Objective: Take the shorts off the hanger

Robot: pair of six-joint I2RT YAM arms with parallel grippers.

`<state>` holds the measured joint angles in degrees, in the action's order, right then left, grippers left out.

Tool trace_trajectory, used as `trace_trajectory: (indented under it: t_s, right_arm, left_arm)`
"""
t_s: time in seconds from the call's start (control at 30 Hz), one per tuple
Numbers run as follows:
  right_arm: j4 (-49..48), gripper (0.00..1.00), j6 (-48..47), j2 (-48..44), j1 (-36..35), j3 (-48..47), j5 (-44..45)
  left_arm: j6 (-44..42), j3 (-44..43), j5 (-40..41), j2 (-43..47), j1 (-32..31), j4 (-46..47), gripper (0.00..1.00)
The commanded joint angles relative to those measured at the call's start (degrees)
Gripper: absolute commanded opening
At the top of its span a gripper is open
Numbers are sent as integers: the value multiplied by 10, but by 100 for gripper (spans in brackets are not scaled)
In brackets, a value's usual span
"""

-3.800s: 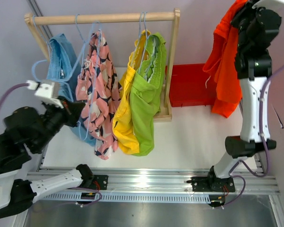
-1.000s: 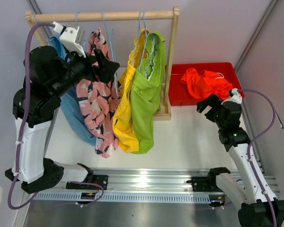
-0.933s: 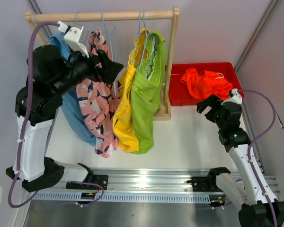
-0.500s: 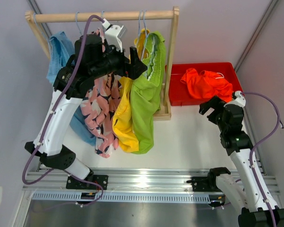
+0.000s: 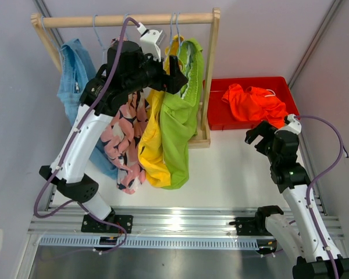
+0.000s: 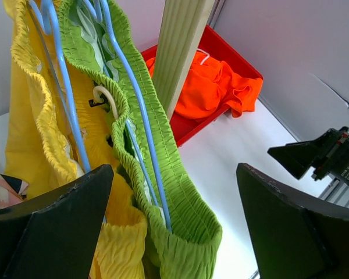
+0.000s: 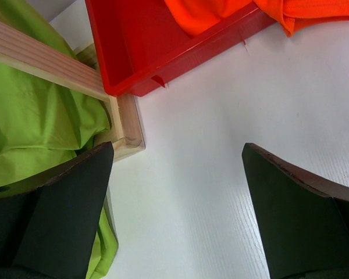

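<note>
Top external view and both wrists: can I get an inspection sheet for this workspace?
Surface: white table, carrying a wooden rack and a red bin.
Job's things: orange shorts in the bin; lime green shorts, yellow shorts, pink shorts and light blue shorts hang on the rack.
Clutter: nothing seen.
Grippers: left gripper open at the lime green waistband; right gripper open, empty, over the table.
Cables: left purple cable and right purple cable loop off the arms.
Surroundings: grey walls; metal rail at the near edge.
</note>
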<state>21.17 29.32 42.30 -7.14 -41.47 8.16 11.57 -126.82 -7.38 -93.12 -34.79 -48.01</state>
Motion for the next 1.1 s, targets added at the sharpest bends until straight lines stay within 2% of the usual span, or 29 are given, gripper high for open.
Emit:
trace_trajectory:
  t_s: [0.0, 0.1, 0.2, 0.23, 0.3, 0.33, 0.4, 0.43, 0.5, 0.87, 1.07]
  right_arm:
    - [-13, 99, -11, -8, 3, 4, 10]
    - [-17, 100, -13, -8, 2, 6, 8]
    - [-17, 99, -15, -9, 3, 10, 5]
    - [-18, 99, -15, -8, 2, 10, 6]
    - [-19, 99, -16, -8, 4, 13, 6]
    - [-20, 99, -18, -8, 4, 14, 5]
    - [-21, 99, -19, -8, 5, 17, 5]
    - [-21, 100, -19, -9, 5, 18, 5]
    - [-23, 99, -19, -9, 5, 19, 4]
    - [-32, 99, -8, -18, 7, 17, -12]
    - [-37, 99, -3, -37, 6, 7, -16]
  left_arm:
    - [6, -26, 30, -16, -8, 26, 92]
    - [5, -30, 60, -32, -9, 26, 87]
    - [1, -31, 103, -46, -9, 32, 77]
    - [0, -31, 111, -49, -9, 36, 69]
    - [-1, -33, 126, -57, -9, 39, 60]
    - [-1, -35, 139, -58, -10, 41, 43]
    - [-1, -39, 155, -63, -9, 39, 26]
    - [-3, -45, 162, -66, -9, 40, 14]
    - [-7, -57, 169, -71, -9, 35, 0]
    - [-58, -159, 200, -51, -9, 17, 0]
    - [-61, -157, 183, -8, -9, 11, 0]
